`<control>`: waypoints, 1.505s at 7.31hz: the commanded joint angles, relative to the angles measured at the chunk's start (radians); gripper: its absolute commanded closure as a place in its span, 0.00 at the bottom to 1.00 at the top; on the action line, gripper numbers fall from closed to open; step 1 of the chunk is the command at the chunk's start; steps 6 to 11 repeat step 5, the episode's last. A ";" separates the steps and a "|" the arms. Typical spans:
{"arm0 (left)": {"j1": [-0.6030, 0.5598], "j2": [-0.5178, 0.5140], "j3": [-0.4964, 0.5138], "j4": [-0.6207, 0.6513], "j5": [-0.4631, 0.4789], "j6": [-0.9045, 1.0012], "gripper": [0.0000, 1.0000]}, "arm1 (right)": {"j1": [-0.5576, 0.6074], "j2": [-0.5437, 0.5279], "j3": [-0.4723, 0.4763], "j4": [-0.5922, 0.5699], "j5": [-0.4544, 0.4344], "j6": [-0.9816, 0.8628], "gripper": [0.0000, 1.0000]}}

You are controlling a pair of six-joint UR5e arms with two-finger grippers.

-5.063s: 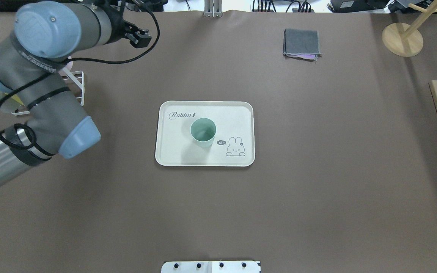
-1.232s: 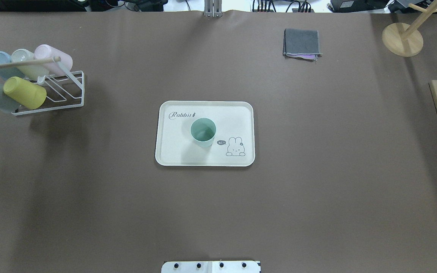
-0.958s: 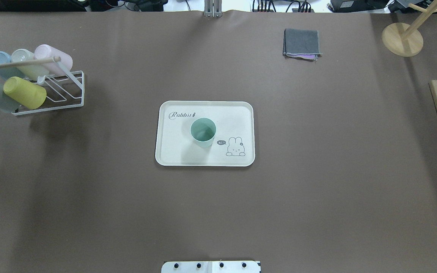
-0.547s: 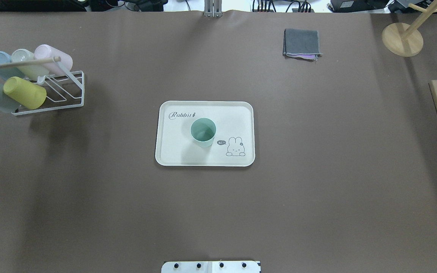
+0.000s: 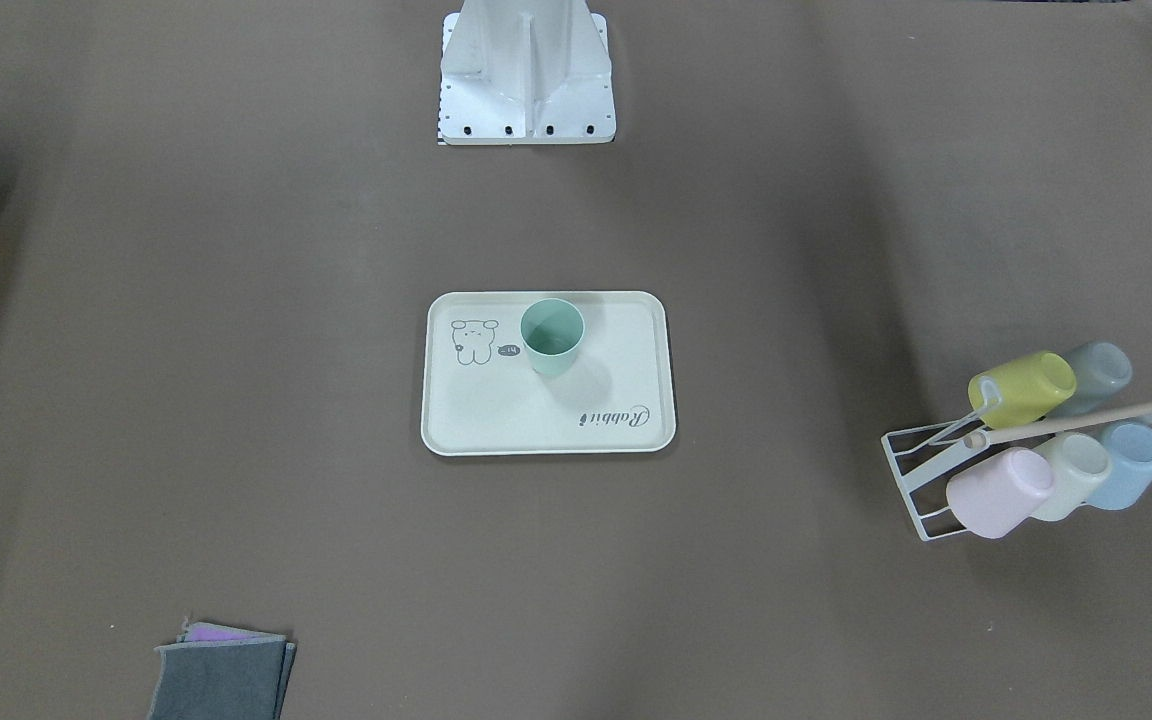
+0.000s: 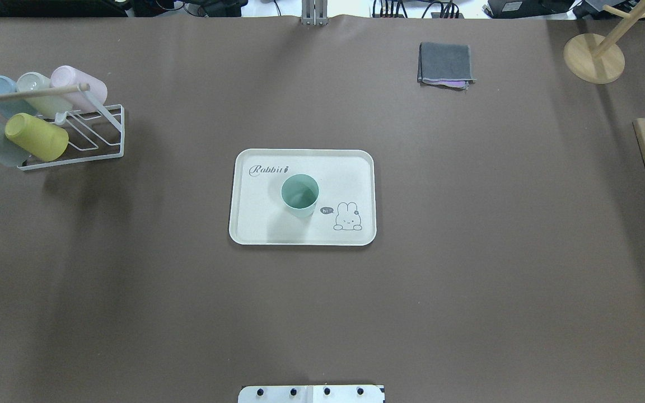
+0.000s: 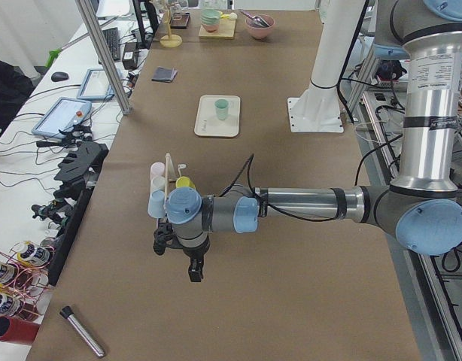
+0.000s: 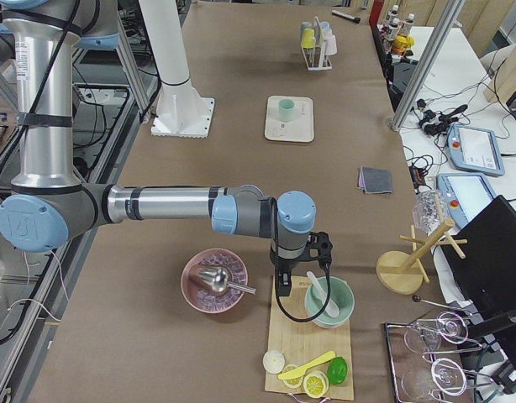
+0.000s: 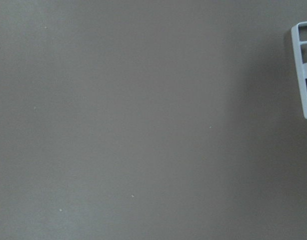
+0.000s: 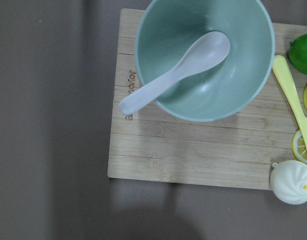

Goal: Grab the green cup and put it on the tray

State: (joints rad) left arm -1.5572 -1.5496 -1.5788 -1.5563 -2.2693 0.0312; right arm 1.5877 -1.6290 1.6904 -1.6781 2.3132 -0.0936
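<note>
Mint-green cup (image 6: pixel 300 195) upright, mouth up, near the middle of the cream tray (image 6: pixel 255 224).

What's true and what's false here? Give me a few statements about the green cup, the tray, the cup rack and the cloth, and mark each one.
1. The green cup stands upright on the tray. True.
2. The green cup covers the rabbit drawing. False: it stands beside the drawing, which shows whole.
3. The wire rack holds five cups. True.
4. Jaws are clamped on the green cup. False: nothing touches it; it stands free.
5. The folded grey cloth lies on the tray. False: it lies on the table, well away from the tray.
</note>
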 commanded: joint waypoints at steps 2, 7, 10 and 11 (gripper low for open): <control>-0.003 0.005 -0.009 0.002 0.016 0.010 0.02 | 0.000 0.000 0.002 0.000 0.000 0.000 0.00; -0.001 0.000 -0.009 -0.002 0.011 0.010 0.02 | 0.002 0.000 0.000 0.000 0.000 0.000 0.00; -0.001 0.000 -0.009 -0.002 0.011 0.010 0.02 | 0.002 0.000 0.000 0.000 0.000 0.000 0.00; -0.001 0.000 -0.009 -0.002 0.011 0.010 0.02 | 0.002 0.000 0.000 0.000 0.000 0.000 0.00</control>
